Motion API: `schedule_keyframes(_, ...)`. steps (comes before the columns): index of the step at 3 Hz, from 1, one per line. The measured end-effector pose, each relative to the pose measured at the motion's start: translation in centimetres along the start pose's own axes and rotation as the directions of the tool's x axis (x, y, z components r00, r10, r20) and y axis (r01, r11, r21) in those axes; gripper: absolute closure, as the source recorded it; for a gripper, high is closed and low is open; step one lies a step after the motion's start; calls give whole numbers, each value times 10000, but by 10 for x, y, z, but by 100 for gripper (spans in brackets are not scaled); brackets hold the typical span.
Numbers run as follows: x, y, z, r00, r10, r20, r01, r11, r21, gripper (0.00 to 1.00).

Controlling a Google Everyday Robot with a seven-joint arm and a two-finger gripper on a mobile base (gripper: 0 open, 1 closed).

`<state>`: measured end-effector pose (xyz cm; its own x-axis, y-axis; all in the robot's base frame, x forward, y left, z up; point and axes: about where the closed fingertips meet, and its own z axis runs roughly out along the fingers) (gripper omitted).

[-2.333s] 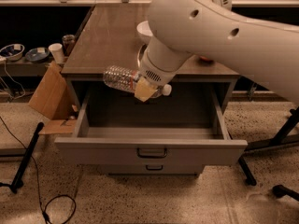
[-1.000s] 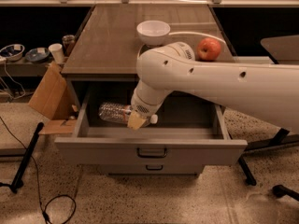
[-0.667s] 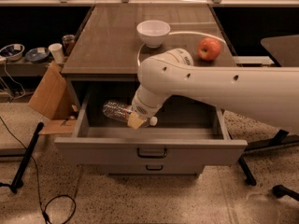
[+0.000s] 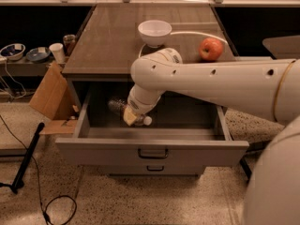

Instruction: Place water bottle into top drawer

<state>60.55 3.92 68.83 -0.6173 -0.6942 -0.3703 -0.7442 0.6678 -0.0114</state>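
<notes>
We see our gripper (image 4: 130,117) clamped around the water bottle (image 4: 116,106), which lies crosswise, low inside the open top drawer (image 4: 93,149).

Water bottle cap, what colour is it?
White cap, camera view; the pincer holds the water bottle inside the top drawer.

Your arm (image 4: 211,78) is fat, glossy white and rounded, with small dark holes dotted along its shell and a thin tan ring near the right edge. The tan-tipped gripper (image 4: 132,117) sits inside the top drawer (image 4: 93,147), clamped on the water bottle (image 4: 116,106).
</notes>
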Motion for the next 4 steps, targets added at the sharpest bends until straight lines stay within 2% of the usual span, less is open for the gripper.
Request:
schedule_keyframes(1,-3,-4,17,9874,1573,-173,-1576,9873,-183,100)
schedule_keyframes(2,-7,-8,28,9575,2881,-146,-2884,9572,-264,85)
schedule_keyframes(3,-11,-11,33,9276,3735,-53,-3735,9272,-286,62)
schedule_keyframes(4,-13,-14,34,9068,4217,19,-4215,9065,-252,39)
